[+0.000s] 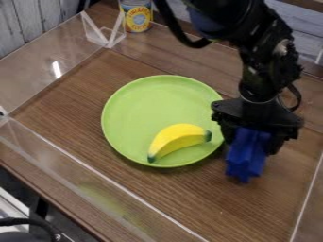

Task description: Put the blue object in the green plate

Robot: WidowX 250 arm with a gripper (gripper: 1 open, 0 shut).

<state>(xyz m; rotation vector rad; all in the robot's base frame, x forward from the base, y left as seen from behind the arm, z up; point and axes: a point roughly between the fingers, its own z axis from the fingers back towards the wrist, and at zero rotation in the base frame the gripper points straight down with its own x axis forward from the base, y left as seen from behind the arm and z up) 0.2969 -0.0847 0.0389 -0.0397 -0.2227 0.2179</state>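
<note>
A wooden table (76, 104) with clear walls round its edges carries everything here. On it the green plate (151, 104), the widest thing in view, sits near the middle. The only thing in the plate is a yellow banana (177, 141), lying in the plate's near right part with one end close to the rim.

The black robot arm (259, 47) reaches down from the far right, its gripper (251, 142) pointing steeply down over the blue object (247, 159). The blue object is held over the bare wood just right of the plate, outside its rim, its far end between the black fingers (228, 126). The claw is closed on the blue slab, one finger on each side of it.

A yellow-labelled can (136, 17) stands at the far edge.
</note>
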